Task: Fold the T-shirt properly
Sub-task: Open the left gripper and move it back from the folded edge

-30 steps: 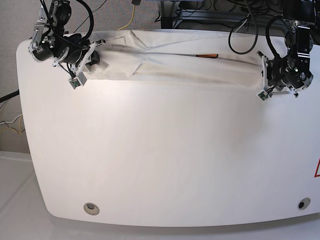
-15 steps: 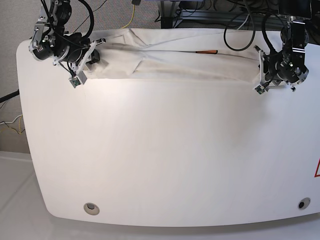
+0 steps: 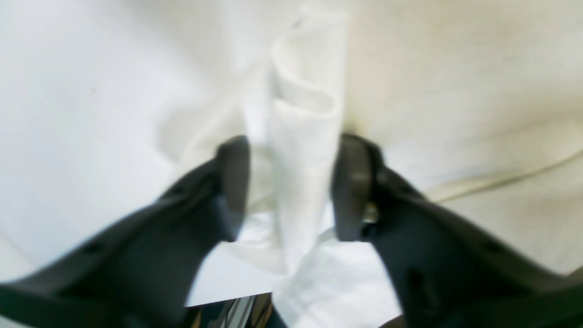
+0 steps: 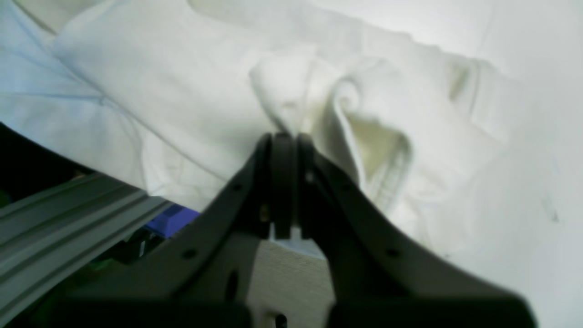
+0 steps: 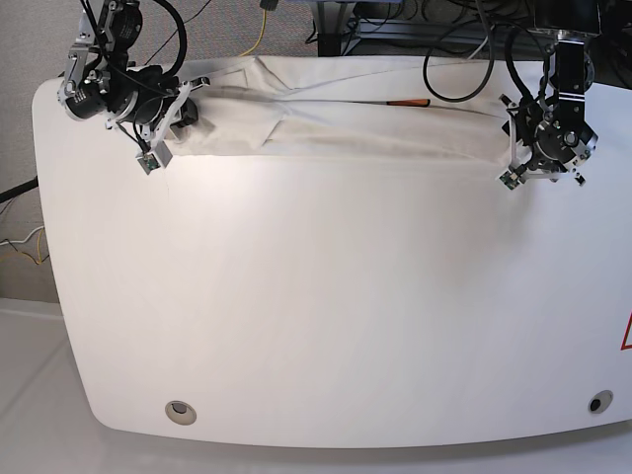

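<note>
My right gripper (image 4: 283, 136) is clenched on a shirt (image 5: 346, 123) fold; my left gripper (image 3: 291, 187) stands released around limp, light cotton. Regrasp at hem corners.

Robot lab: white table (image 5: 296, 326), cables (image 5: 464, 69), aluminium framing (image 4: 68, 205) behind.

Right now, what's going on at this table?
A two-armed robot is folding a white T-shirt that lies bunched in a long band along the far edge of the table. The right gripper is shut on one end of it. The left gripper has its jaws apart around a fold at the other end.
</note>
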You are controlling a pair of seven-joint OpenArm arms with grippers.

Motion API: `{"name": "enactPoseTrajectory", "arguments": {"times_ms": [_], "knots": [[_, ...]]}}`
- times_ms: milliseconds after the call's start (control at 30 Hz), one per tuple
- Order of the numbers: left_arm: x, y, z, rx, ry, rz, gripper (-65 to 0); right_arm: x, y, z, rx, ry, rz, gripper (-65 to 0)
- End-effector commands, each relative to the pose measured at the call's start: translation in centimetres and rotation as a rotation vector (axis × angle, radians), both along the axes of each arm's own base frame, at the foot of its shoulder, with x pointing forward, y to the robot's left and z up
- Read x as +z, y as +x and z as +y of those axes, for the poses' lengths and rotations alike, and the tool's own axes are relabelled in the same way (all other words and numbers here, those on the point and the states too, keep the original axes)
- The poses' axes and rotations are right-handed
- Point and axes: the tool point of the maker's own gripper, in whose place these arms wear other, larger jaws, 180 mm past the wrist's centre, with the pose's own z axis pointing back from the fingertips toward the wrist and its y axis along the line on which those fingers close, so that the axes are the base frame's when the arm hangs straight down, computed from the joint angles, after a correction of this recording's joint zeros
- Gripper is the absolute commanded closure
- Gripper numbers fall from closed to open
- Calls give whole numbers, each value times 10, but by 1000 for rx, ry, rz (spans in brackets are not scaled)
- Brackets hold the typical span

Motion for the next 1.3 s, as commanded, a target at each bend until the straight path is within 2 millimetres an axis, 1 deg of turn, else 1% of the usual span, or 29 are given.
{"name": "enactPoseTrajectory", "arguments": {"times_ms": [0, 133, 200, 300, 433, 500, 600, 733, 833, 967, 1100, 1267], "knots": [[7, 10, 1, -5, 0, -32, -376, 6, 5, -3, 1, -5, -30, 0], [8, 12, 1, -4, 0, -37, -450, 6, 5, -3, 0, -4, -28, -1], [9, 12, 2, -4, 1, -37, -487, 6, 5, -3, 0, -4, -28, -29], [9, 13, 2, -4, 3, -39, -531, 6, 5, -3, 0, -4, -28, -112], [13, 18, 3, -3, 5, -52, -575, 6, 5, -3, 0, -4, -28, -256], [14, 20, 4, -2, 6, -59, -592, 6, 5, -3, 0, -4, -28, -314], [15, 20, 4, 0, 9, -57, -610, 6, 5, -3, 0, -4, -28, -388], [16, 22, 4, 0, 10, -60, -614, 6, 6, -3, -1, -5, -30, -451], [19, 27, 5, 1, 14, -72, -614, 6, 6, -3, -1, -5, -30, -475], [24, 31, 8, 8, 30, -75, -614, 6, 6, -3, -1, -5, -32, -472], [35, 43, 9, 7, 33, -117, -614, 9, 11, -2, 0, -2, -46, -472], [52, 52, 14, 26, 40, -174, -614, 11, 15, -2, 0, -2, -57, -472]]}}
